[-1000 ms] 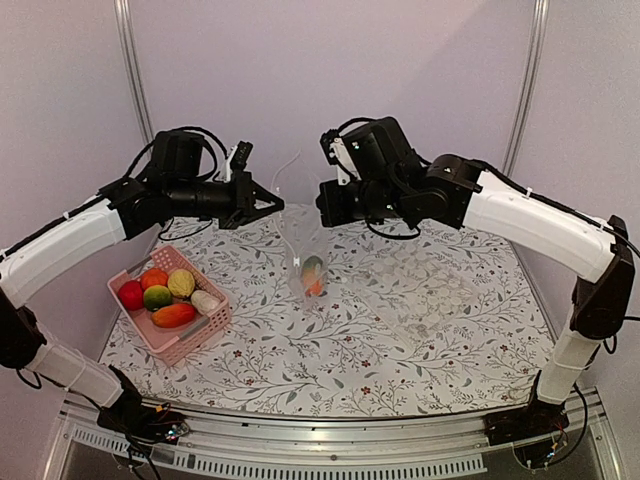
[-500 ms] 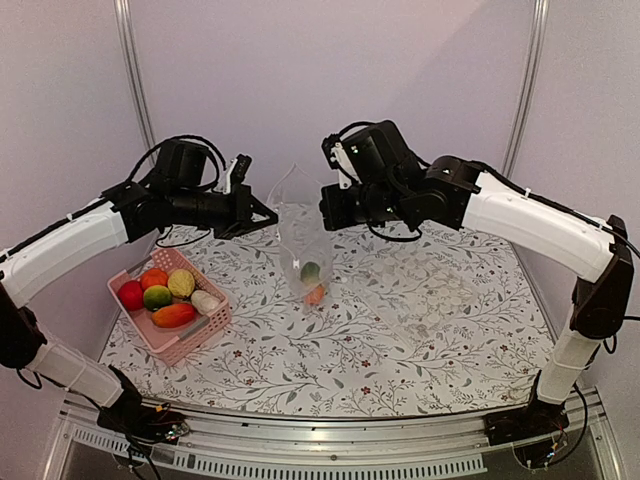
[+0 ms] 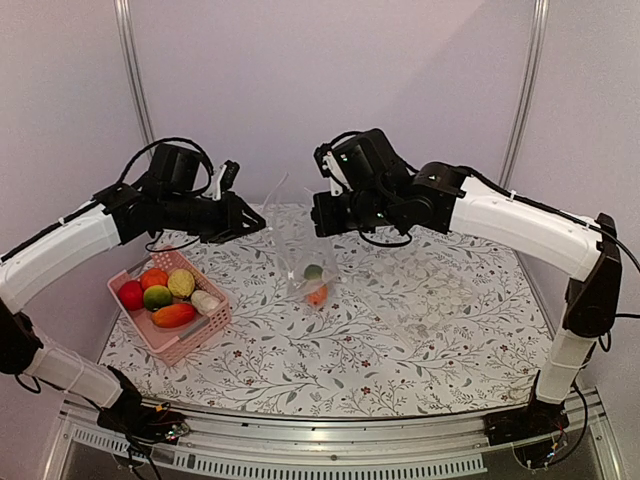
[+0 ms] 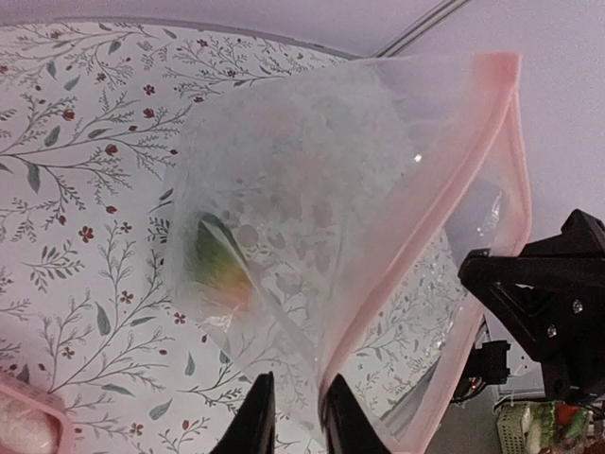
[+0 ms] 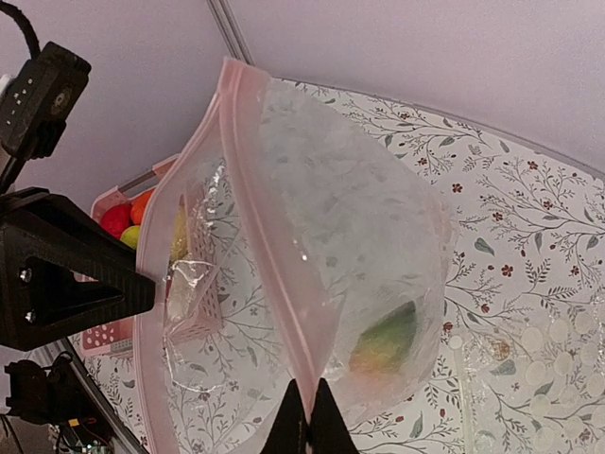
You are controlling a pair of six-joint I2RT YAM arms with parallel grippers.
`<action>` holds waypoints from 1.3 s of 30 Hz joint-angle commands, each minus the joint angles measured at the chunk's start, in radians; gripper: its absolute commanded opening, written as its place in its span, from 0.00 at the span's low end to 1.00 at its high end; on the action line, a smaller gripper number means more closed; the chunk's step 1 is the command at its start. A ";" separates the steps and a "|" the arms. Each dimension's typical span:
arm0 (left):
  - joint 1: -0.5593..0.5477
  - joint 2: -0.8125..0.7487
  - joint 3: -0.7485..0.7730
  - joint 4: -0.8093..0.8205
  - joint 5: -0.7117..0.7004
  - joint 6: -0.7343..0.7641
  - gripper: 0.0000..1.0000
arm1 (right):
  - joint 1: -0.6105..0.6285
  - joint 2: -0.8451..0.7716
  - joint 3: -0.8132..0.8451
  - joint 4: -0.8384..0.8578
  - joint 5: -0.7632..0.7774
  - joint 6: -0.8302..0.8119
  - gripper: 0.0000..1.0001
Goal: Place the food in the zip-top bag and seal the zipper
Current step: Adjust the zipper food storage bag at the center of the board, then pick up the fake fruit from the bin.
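We found the zip-top bag [image 3: 305, 250] hanging in the air over the middle of the desk [image 3: 400, 340], between the two arms, mouth up. A green and orange piece [image 3: 317, 294] of food lay at its bottom. The other toy foods [image 3: 165, 298] lay in the pink basket [image 3: 200, 338] on the left of the desk, well apart from the bag.

The right pincer [image 5: 304, 402] was clenched on the bag's rim, with the pale pink zipper [image 5: 267, 260] running straight down into its closed fingers. The left pincer [image 4: 295, 411] sat at the opposite edge with its jaws a little apart. We could not tell whether it gripped the film or had let it go.

We judged the step to be loading, with most of the food not yet in the bag. To do it well, we reckoned the right arm should hold the rim high and level, so that the one piece inside stayed at the bottom and the mouth did not fold shut. If the left arm was to fetch, it should come away from the thin film cleanly, without dragging the rim along. It should then take one piece from the basket across its middle and drop it in from above the mouth. We thought the crinkly film would sag easily, so the zipper ought to be kept untwisted for sealing.
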 commanded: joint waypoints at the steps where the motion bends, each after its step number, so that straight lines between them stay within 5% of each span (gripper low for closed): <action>1: 0.016 -0.030 -0.021 -0.026 -0.010 0.022 0.27 | -0.007 0.052 0.015 0.014 -0.054 0.028 0.00; 9: 0.019 -0.141 -0.076 0.057 -0.024 0.050 0.64 | -0.006 0.084 0.030 0.018 -0.077 0.037 0.00; 13: 0.034 -0.170 -0.081 0.035 -0.018 0.058 0.72 | -0.007 0.089 0.035 0.018 -0.080 0.037 0.00; 21: 0.179 -0.197 -0.103 -0.112 -0.066 0.063 0.75 | -0.006 0.093 0.042 0.019 -0.091 0.037 0.00; 25: 0.251 -0.219 -0.138 -0.197 -0.213 0.092 0.77 | -0.006 0.093 0.042 0.024 -0.095 0.037 0.00; 39: 0.600 -0.219 -0.401 -0.204 -0.335 0.101 0.82 | -0.006 0.091 0.039 0.029 -0.106 0.042 0.00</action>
